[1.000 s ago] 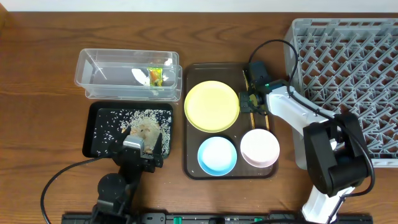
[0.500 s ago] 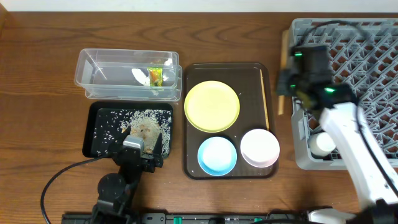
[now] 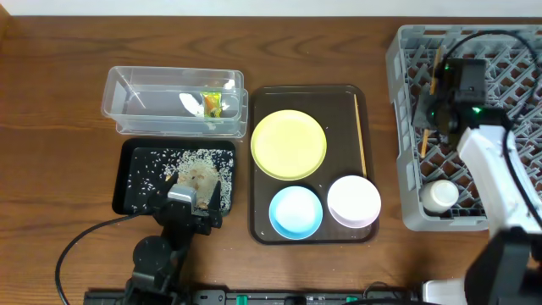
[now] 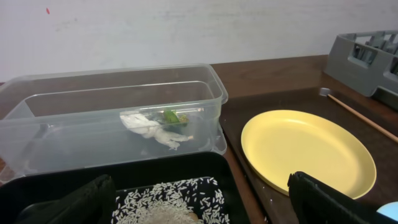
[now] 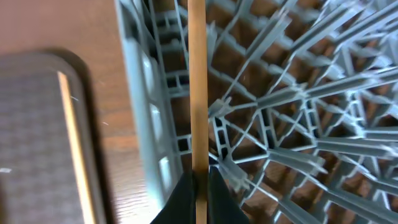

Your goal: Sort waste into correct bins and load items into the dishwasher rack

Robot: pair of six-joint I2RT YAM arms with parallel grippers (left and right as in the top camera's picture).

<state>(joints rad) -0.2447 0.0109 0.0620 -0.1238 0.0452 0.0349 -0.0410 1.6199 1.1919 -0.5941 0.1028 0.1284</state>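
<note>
The right tool (image 5: pixel 199 194) was clamped on a thin wooden chopstick (image 5: pixel 198 93), its two dark fingers pinching the stick from either side. The chopstick ran straight out from the tool, just inside the left wall of the grey dishwasher rack (image 5: pixel 144 93) and above its lattice floor. Seen from overhead, the stick (image 3: pixel 423 144) pointed roughly along that wall.

It looked light, stiff and smooth, so it would probably swivel or slide in a narrow pinch. The hold near its middle would likely steady it. The open lattice could let so thin a stick drop through.

A second chopstick (image 3: pixel 362 140) lay flat along the right edge of the brown serving tray (image 3: pixel 258 161), left of the rack and well apart from the right tool.

The left tool (image 4: pixel 199 214) had its fingers spread wide and empty above the black tray (image 3: pixel 127 157) of rice.
</note>
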